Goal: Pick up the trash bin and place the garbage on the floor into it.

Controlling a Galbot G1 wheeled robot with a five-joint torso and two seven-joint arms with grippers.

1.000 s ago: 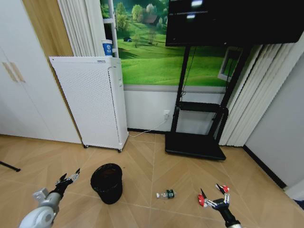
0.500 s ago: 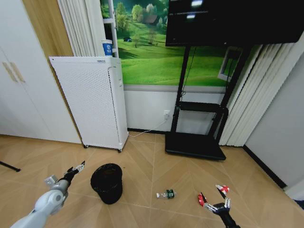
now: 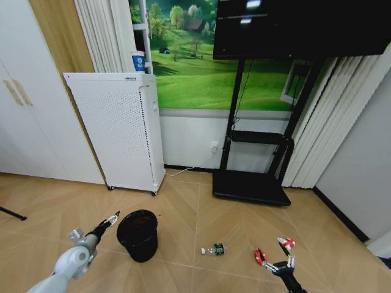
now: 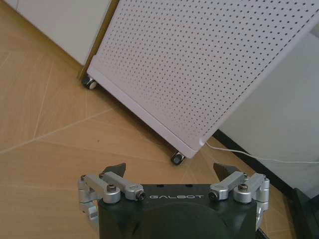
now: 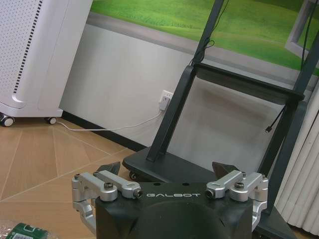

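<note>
Black mesh trash bin (image 3: 137,235) just right of the left gripper (image 3: 110,221), arm stretched forward and low, fingers spread wide and empty, right gripper (image 3: 273,254) low, open, holding nothing, small bottle (image 3: 214,249) to its left.

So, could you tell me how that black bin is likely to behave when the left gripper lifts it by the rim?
The bin looks like empty mesh, so probably light. It stands upright but narrows downward, so a sideways nudge from the open left gripper might tip it. Its thin rim may flex slightly.
</note>
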